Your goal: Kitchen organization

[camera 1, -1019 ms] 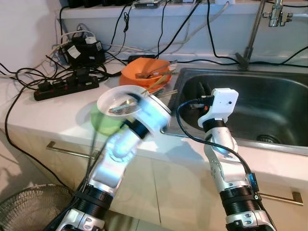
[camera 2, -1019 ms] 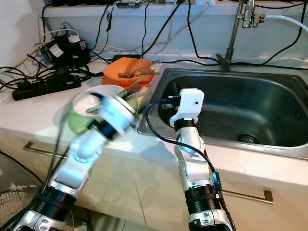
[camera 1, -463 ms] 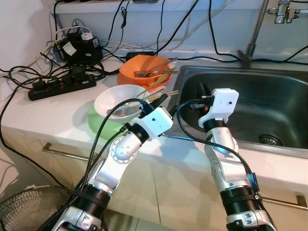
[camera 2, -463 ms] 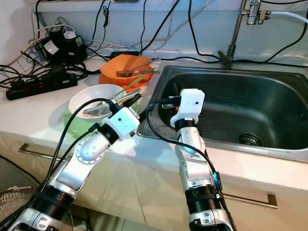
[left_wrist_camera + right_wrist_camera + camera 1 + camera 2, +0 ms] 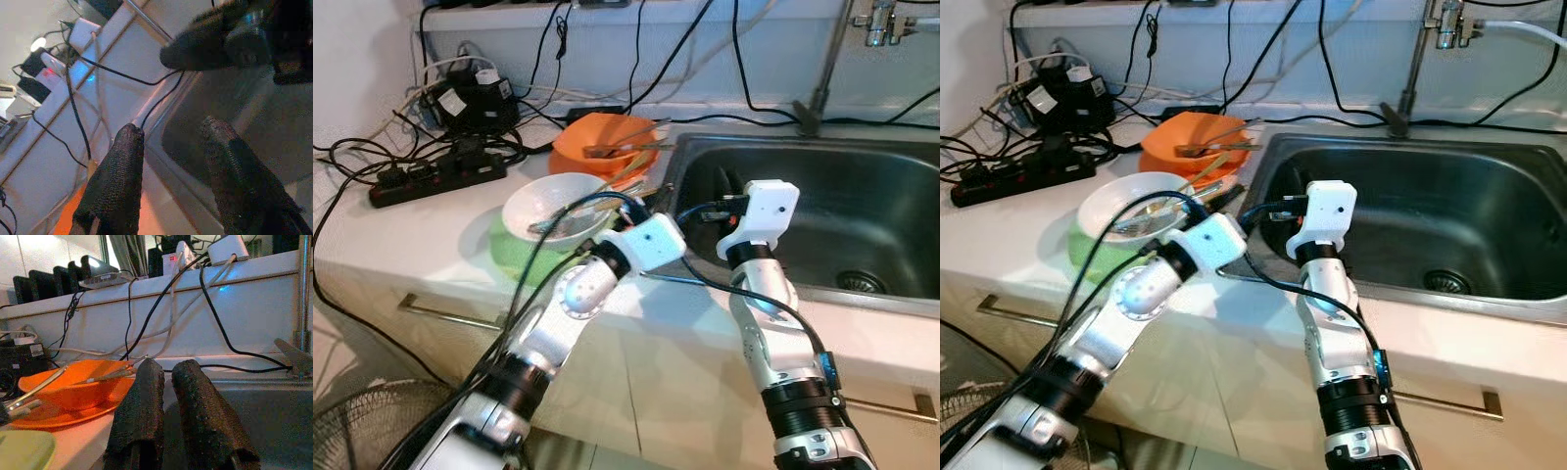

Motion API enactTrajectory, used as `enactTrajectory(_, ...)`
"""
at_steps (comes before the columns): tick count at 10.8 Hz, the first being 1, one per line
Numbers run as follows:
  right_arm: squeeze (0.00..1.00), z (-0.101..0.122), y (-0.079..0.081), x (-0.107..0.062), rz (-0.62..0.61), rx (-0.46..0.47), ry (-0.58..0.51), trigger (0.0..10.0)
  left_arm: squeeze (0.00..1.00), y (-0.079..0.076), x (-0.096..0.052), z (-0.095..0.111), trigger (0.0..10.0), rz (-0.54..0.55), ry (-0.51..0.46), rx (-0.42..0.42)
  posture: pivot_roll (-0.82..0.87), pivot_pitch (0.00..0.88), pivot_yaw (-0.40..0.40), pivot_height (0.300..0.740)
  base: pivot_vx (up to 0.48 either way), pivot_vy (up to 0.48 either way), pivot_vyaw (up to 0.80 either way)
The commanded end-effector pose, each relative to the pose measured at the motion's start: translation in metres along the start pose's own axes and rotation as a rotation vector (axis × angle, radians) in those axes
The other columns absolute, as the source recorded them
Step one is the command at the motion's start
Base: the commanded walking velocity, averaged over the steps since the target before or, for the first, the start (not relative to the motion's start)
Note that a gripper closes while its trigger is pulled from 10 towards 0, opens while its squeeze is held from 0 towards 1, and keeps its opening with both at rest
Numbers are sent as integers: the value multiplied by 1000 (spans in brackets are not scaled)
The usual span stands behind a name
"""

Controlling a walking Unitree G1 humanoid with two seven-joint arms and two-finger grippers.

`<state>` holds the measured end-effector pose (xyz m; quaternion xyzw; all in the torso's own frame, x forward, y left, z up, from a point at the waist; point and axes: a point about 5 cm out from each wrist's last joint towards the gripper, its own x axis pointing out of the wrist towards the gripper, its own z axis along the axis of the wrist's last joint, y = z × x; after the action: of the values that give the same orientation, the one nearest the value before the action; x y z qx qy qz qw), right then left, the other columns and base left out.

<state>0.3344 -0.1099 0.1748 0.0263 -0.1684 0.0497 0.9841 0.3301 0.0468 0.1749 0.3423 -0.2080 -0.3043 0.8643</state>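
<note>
- The left gripper (image 5: 171, 142) has swung from over the white bowl (image 5: 551, 207) to the sink (image 5: 862, 225) rim, fingers parted.

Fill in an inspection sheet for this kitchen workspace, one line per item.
Surface: white counter beside a steel sink.
Job's things: white bowl with utensils on a green plate; orange bowl with utensils behind.
Clutter: cables and power strip on the counter.
Grippers: left gripper fingers apart at the sink's edge; right gripper fingers together over the sink.
Cables: power strip, tangled black cables.
Surroundings: faucet, fan.
</note>
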Motion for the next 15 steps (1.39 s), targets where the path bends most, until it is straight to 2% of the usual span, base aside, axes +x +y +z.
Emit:
enactTrajectory(1,0,4,5,2,10,-4,-19,10000,0,4,5,2,10000,4,-4,35,33,0,133,740,0,0,0)
enactTrajectory(4,0,3,4,2,5,-4,-20,10000,0,10,19,-2,10000,29,43,83,32,0,136,740,0,0,0)
enactTrajectory(7,0,3,4,2,3,-6,-17,10000,0,15,25,-13,10000,51,130,115,36,0,133,740,0,0,0)
enactTrajectory(8,0,3,3,2,2,-6,-17,10000,0,15,26,-13,10000,51,133,115,36,0,133,740,0,0,0)
enactTrajectory(9,0,3,3,2,0,-7,-16,10000,0,16,27,-13,0,57,131,109,34,0,134,740,0,0,0)
enactTrajectory(15,0,3,2,2,-2,-8,-17,10000,0,20,29,-8,0,101,101,92,43,0,126,740,0,0,0)
